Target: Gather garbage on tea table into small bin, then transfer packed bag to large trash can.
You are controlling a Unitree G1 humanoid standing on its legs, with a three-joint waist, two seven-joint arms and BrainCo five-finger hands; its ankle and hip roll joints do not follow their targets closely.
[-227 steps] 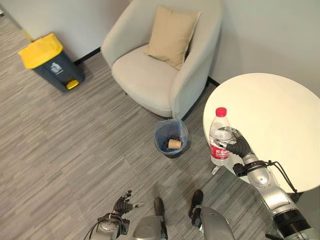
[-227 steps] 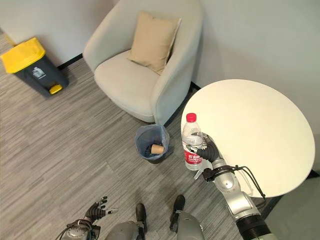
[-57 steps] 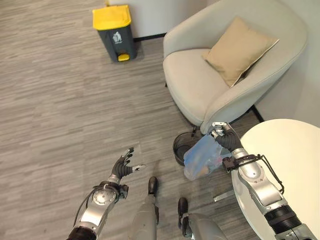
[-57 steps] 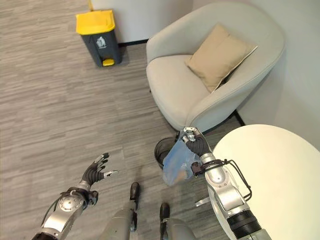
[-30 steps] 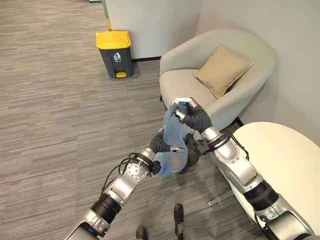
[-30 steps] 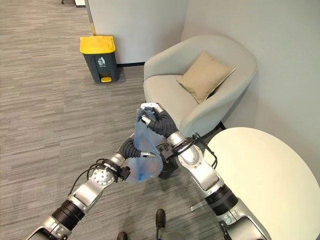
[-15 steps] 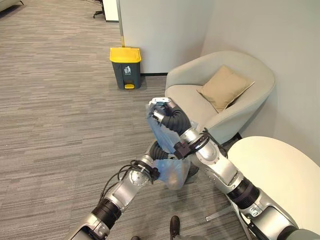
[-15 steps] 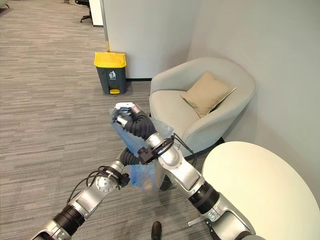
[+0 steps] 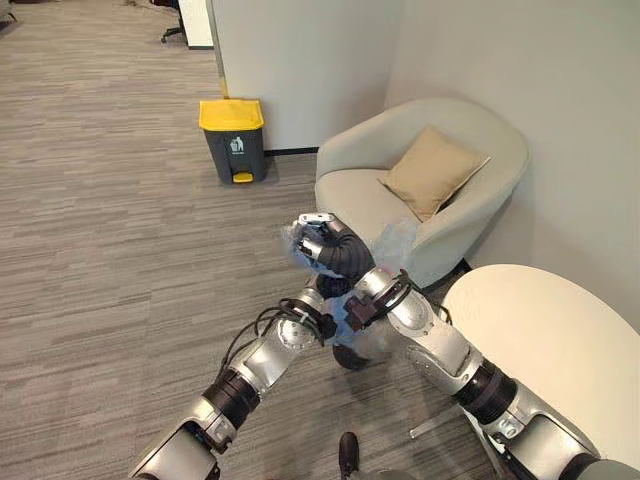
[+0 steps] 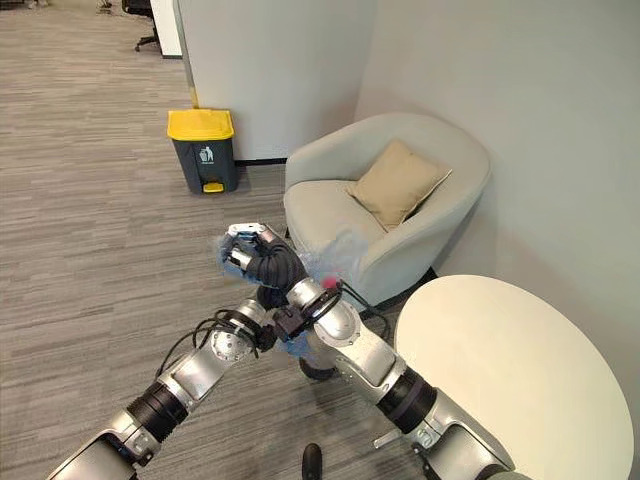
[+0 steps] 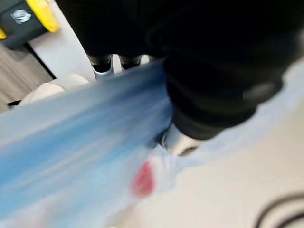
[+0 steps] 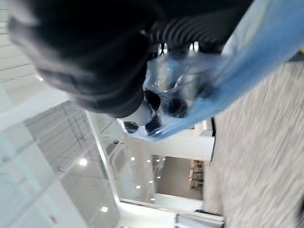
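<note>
Blue bag point(image 9: 372, 335): hangs in mid-air, its top bunched in the clenched right hand point(image 9: 322, 245).
Left hand point(image 9: 318, 300): under the right wrist, against the bag; grip hidden, cannot tell.
Bin point(image 9: 233, 139): at 11 o'clock, well apart.
Armchair point(image 9: 432, 200): at 1 o'clock, near.

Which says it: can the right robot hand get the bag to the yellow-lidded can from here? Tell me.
Probably not yet. The right robot hand grips the blue bag, but the can stands well across bare floor by the wall.
</note>
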